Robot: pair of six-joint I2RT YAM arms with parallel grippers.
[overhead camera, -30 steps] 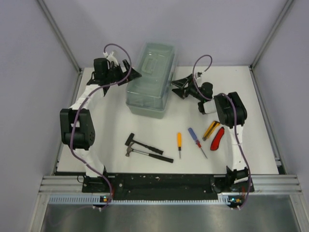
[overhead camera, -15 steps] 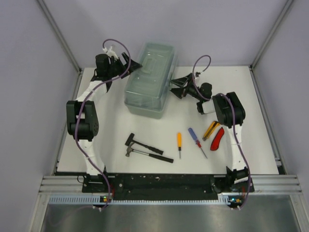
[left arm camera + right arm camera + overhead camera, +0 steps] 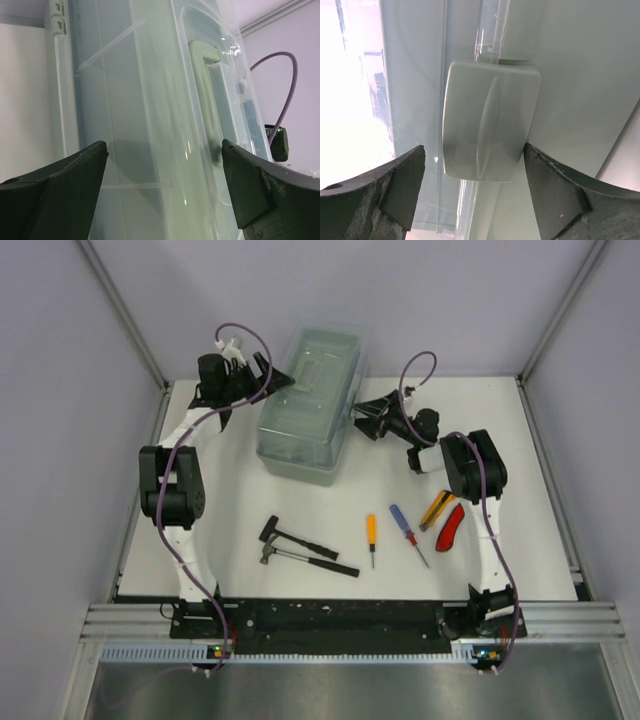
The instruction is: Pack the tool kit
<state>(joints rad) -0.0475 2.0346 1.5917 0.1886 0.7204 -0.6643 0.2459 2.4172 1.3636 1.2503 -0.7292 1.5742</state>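
Note:
The grey-green toolbox (image 3: 308,405) with its translucent lid stands shut at the back middle of the table. My left gripper (image 3: 278,380) is open at the box's left side. In the left wrist view its jaws (image 3: 165,165) stand wide apart before the lid (image 3: 150,100), with the top handle (image 3: 206,85) visible. My right gripper (image 3: 362,422) is open at the box's right side. In the right wrist view its jaws (image 3: 474,150) stand on either side of the front latch (image 3: 490,127). I cannot tell whether they touch it.
On the white table nearer the arms lie two small hammers (image 3: 300,548), an orange screwdriver (image 3: 371,537), a blue-and-red screwdriver (image 3: 407,532), a yellow cutter (image 3: 437,508) and a red cutter (image 3: 450,527). Enclosure walls stand on three sides.
My left arm swung in and its gripper moved a little back along the toolbox's left side. My right gripper began to close at the latch. The box shifted slightly.

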